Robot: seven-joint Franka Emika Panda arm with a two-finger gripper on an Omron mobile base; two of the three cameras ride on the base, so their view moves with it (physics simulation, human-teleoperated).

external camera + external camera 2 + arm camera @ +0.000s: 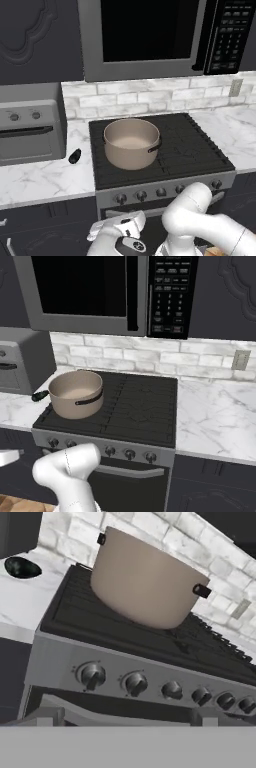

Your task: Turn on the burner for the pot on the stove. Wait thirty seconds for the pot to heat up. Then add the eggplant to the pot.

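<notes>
Hand view: the pot [145, 582] is seen sitting on the left side of the stove [125, 662], over the front-left part of the black grate, its short dark handle turned toward the right of the cooktop. Below it, along the steel front, the row of knobs [170, 689] is laid out, two of them straight under the pot. The eggplant [21, 567] is found on the marble bench [45, 175] just left of the stove, apart from the pot, in front of the toaster oven [30, 130].

Now the relation that matters: the knobs are placed ahead of and slightly above the tool [125, 232], which is held low in front of the oven door, looking up at the panel. The leftmost knobs appear nearest. The tool is spread wide, with nothing between its fingers. The arm is folded down, elbow raised, wrist brought low. No burner is judged to be lit yet.
</notes>
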